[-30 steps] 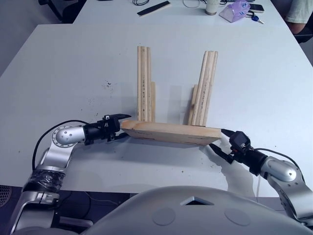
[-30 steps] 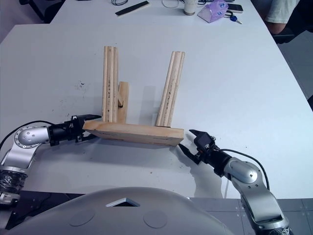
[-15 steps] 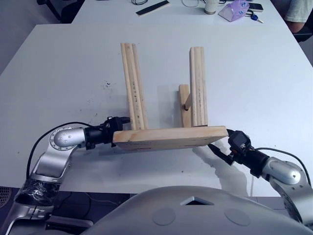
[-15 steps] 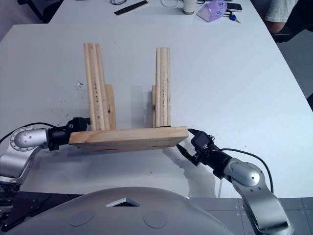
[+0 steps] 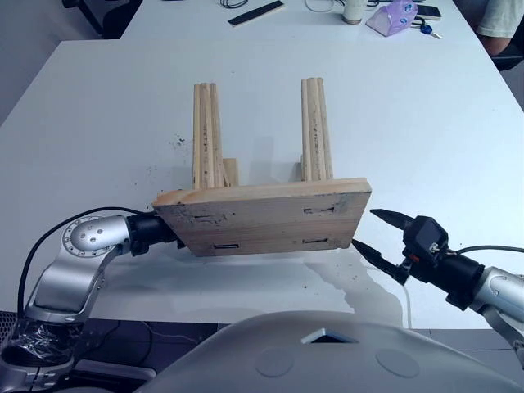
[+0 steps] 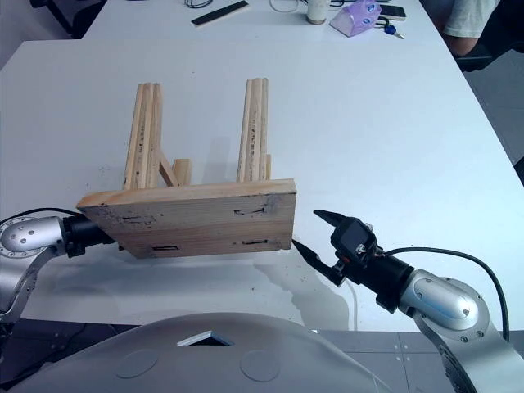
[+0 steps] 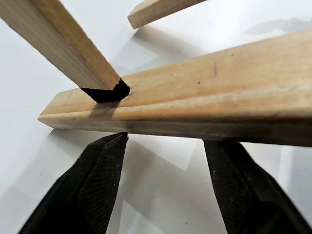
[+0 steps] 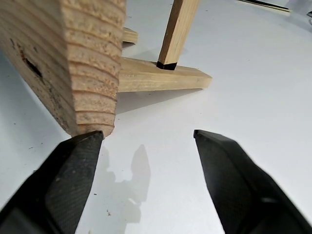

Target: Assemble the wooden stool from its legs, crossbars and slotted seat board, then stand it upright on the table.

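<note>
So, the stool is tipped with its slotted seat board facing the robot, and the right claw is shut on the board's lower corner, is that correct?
Not quite: the right claw is open. Its fingers are spread apart next to the lower corner of the seat board, with nothing gripped between them, as the right wrist view shows. The rest holds: the board is tipped to face the robot.

Head stereo looking down, wrist cameras close, sharing stool (image 5: pixel 270 217)

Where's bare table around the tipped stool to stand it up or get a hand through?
Bare table lies right of the right leg to the table edge, and beyond the leg tips. Left of the left leg is open too. Crowded: the near edge, where left gripper and right gripper flank the seat board, and between the legs by the crossbar.
</note>
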Tool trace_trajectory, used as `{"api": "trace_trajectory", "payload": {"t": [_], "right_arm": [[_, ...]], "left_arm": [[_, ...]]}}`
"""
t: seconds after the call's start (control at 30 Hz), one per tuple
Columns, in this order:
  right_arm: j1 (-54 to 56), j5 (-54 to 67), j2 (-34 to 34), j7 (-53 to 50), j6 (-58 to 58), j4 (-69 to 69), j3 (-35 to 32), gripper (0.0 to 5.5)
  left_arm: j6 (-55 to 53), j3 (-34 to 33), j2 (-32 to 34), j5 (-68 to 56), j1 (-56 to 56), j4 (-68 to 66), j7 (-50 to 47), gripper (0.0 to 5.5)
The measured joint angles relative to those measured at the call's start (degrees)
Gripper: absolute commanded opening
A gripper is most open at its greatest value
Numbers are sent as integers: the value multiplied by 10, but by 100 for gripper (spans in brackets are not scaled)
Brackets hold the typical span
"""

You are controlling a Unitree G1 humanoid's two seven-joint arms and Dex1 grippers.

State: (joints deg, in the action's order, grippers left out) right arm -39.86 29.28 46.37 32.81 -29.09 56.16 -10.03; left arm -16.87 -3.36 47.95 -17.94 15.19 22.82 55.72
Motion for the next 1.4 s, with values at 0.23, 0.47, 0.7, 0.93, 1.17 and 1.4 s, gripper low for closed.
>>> {"api": "trace_trajectory", "payload": {"t": [0.23,0.47,0.7,0.93,1.17,1.4], "right_arm": [[-24,136,83,-22,77,-2,-22,347],[-45,209,150,-79,152,-14,-35,347],[-40,282,185,-130,180,-47,-40,347],[35,467,199,-145,208,-57,-100,347],[93,609,194,-156,235,-63,-159,347],[76,623,196,-117,154,-12,-148,347]], "left_arm": [[-93,-51,74,-46,-7,44,48,286],[-282,-77,133,-157,-27,92,72,286],[-480,-27,148,-304,-108,96,86,286],[-613,14,108,-510,-186,85,16,286],[-594,105,63,-760,-230,55,-167,286],[-459,182,-82,-904,-303,22,-411,286]]}}
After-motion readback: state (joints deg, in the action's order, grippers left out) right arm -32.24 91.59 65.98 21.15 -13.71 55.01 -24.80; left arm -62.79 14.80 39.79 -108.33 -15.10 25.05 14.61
